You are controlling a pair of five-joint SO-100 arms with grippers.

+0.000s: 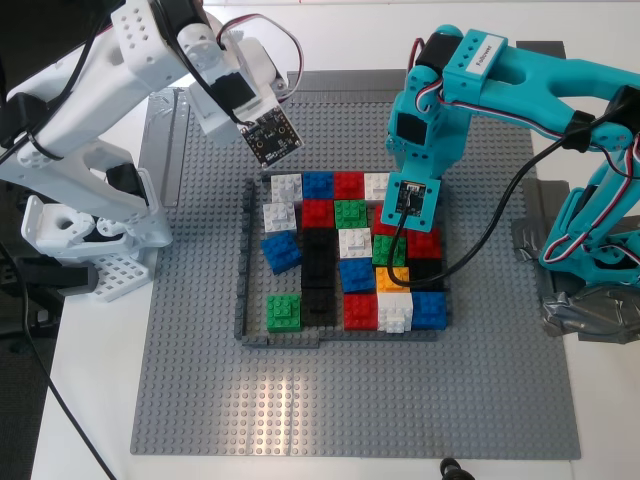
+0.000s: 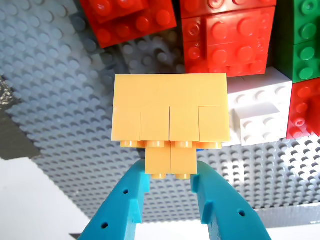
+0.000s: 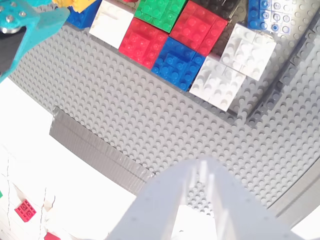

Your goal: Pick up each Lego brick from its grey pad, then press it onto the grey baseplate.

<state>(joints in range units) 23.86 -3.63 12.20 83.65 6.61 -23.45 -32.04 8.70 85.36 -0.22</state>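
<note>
My first gripper [image 2: 170, 172], the teal one, is shut on an orange-yellow Lego brick [image 2: 170, 112] and holds it just above the grey baseplate [image 2: 60, 100], near red and white bricks. In the exterior view this arm's wrist [image 1: 412, 198] hangs over the frame's far right part and hides the held brick. A green brick [image 1: 283, 312] sits inside the dark-grey frame [image 1: 243, 260] on the baseplate [image 1: 200, 360]. My second gripper [image 3: 204, 172], the white one, is shut on nothing above the plate's far left part in the exterior view. The grey pads are in view.
Several red, blue, white, black and green bricks [image 1: 348, 250] fill the frame, and another orange one [image 1: 390, 279] sits among them. Shiny tape strips [image 1: 530, 243] [image 3: 95, 145] lie by the plate's edges. The white arm's base [image 1: 90, 230] stands at the exterior view's left, the teal base [image 1: 600, 250] at its right.
</note>
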